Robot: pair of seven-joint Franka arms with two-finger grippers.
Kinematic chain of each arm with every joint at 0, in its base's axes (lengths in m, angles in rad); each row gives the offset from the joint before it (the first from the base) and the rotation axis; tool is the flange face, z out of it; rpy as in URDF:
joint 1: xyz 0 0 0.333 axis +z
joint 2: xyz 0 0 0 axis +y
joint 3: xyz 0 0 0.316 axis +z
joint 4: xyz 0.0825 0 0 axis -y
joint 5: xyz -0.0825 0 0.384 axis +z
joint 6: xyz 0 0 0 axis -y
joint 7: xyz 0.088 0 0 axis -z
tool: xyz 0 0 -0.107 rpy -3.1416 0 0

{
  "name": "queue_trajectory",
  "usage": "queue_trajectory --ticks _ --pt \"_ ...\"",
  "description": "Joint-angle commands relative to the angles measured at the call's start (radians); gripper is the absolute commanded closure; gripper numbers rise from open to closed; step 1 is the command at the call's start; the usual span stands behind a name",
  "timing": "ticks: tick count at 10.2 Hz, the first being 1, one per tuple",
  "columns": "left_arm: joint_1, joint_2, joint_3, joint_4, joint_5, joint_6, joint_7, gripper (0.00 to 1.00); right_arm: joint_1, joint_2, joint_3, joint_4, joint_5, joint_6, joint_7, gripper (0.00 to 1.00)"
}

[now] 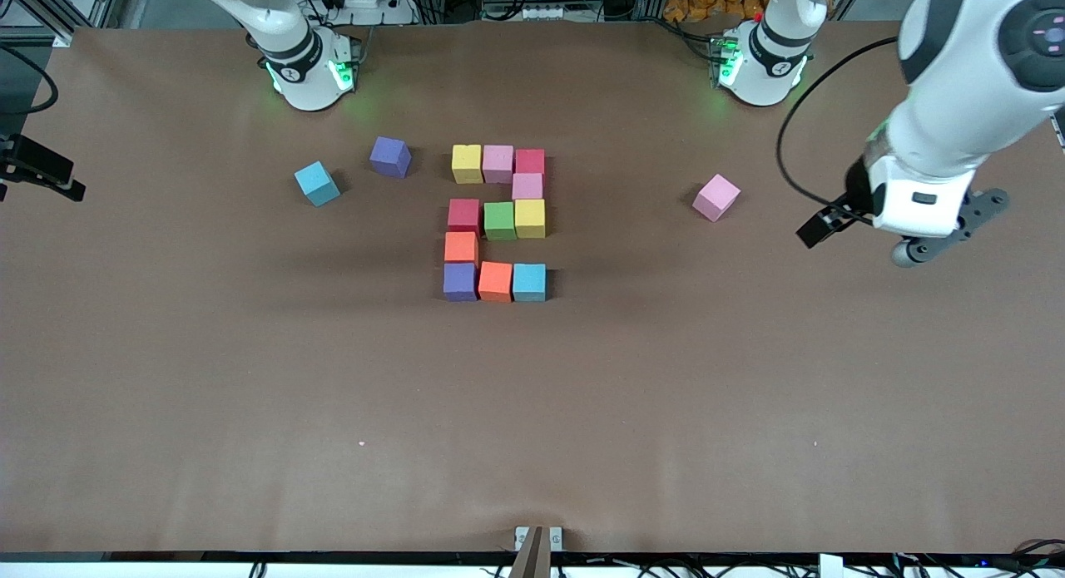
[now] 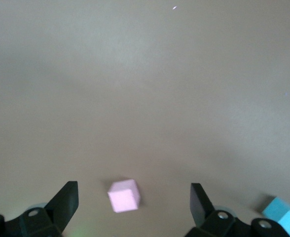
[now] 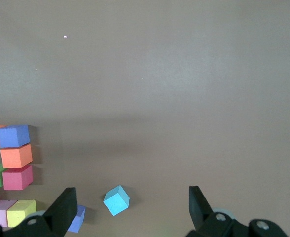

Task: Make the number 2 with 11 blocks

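Observation:
The number 2 [image 1: 497, 222] lies at the table's middle, made of several touching blocks in yellow, pink, red, green, orange, purple and cyan. Three loose blocks lie apart from it. A pink block [image 1: 716, 197] [image 2: 124, 195] is toward the left arm's end. A purple block [image 1: 390, 157] [image 3: 77, 218] and a cyan block [image 1: 317, 184] [image 3: 116, 200] are toward the right arm's end. My left gripper [image 2: 133, 186] hangs open and empty in the air, with the pink block showing between its fingers far below. My right gripper [image 3: 132, 189] is open and empty high over the cyan block.
The left arm's hand [image 1: 913, 202] hangs over the brown table [image 1: 250, 395] past the pink block, at the left arm's end. Both arm bases [image 1: 309, 71] [image 1: 759, 62] stand along the table's edge farthest from the front camera. Part of the digit [image 3: 12, 163] shows in the right wrist view.

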Motion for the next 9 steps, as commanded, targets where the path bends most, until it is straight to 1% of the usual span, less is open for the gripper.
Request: queue_trajectory --ticks 1,3,5,7,8,9 --pt "-0.011 -0.041 0.072 0.018 -0.026 -0.044 0.294 0.00 -0.009 -0.001 0.012 0.006 0.005 -0.006 -0.012 0.00" --pt "-0.011 -0.041 0.077 0.065 -0.018 -0.093 0.435 0.00 -0.008 -0.001 0.012 0.006 0.005 -0.004 -0.012 0.00" --pt "-0.012 -0.044 0.076 0.119 -0.017 -0.177 0.572 0.00 -0.005 -0.001 0.015 0.008 0.005 -0.004 -0.012 0.00" --pt "-0.012 -0.044 0.076 0.189 -0.033 -0.254 0.586 0.00 -0.008 -0.001 0.015 0.006 0.000 -0.004 -0.012 0.00" --pt "-0.012 -0.046 0.080 0.215 -0.049 -0.268 0.586 0.00 -0.006 -0.001 0.015 0.006 0.000 -0.004 -0.012 0.00" --pt "-0.014 -0.046 0.123 0.232 -0.085 -0.277 0.585 0.00 -0.006 -0.001 0.015 0.006 0.002 -0.004 -0.012 0.00"
